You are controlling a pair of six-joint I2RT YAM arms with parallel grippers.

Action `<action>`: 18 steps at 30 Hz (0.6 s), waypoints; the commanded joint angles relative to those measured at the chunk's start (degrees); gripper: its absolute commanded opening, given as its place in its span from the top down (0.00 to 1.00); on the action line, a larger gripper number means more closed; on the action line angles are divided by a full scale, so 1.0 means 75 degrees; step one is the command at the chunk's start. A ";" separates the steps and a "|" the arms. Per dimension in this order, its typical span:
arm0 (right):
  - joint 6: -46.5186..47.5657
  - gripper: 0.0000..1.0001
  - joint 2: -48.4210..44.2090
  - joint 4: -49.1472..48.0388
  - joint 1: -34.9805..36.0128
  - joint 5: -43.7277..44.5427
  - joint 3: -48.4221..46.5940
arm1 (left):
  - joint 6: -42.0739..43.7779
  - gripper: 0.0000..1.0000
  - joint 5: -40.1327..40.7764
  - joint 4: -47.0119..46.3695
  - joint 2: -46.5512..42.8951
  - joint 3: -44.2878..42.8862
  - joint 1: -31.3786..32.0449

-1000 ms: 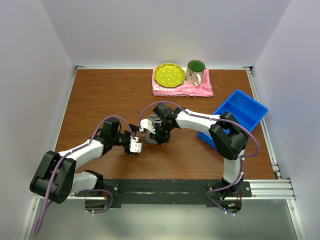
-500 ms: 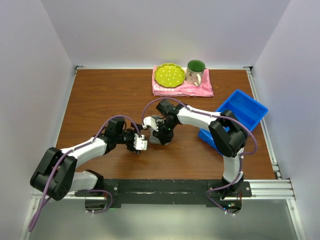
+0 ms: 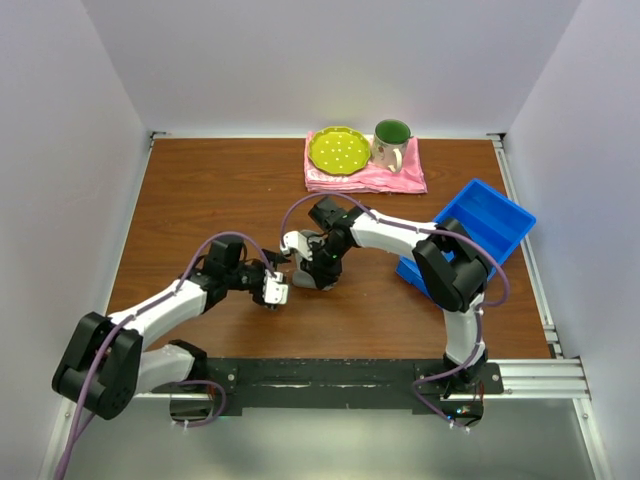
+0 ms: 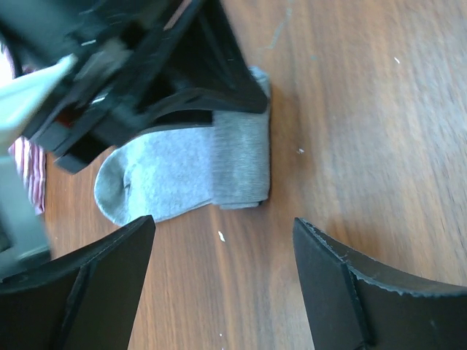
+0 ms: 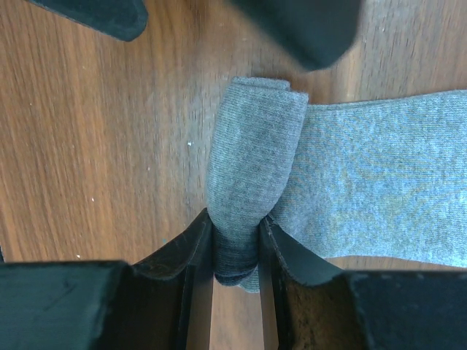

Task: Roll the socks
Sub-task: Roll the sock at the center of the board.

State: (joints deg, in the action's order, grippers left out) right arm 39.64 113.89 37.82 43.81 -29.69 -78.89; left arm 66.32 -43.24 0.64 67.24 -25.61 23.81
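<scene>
Reaching in from both sides in the top view, the left gripper and the right gripper sit just beside each other near the middle of the wooden table. At the far edge a pink cloth carries a green plate and a mug, and a blue bin stands to the right. From the left wrist, the left gripper's jaws stand wide apart over bare wood, holding nothing. The grey sock lies flat on the table just beyond them, its toe to the left of the picture and its other end tucked under the right gripper's black body. From the right wrist, the right gripper's fingers are drawn narrow and pinch the rolled-up end of the sock. The roll stands up between them, and the unrolled part lies flat on the wood to the right of the picture. Two dark blurred shapes cross that picture's top edge.
</scene>
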 commanded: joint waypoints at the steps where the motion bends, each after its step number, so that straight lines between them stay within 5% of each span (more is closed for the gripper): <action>1: -0.0058 1.00 0.0284 -0.0051 -0.0064 -0.0037 -0.0121 | 0.1117 0.18 -0.0082 0.0383 -0.0235 0.0237 0.0047; 18: 0.0047 1.00 0.1268 0.0992 -0.0299 -0.0798 -0.1340 | 0.0274 0.19 0.2436 -0.2792 0.0607 0.0859 0.1452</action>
State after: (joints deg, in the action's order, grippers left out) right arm 38.98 120.44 43.33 41.74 -35.77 -87.31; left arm 69.91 -30.15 -12.36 70.02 -19.75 31.81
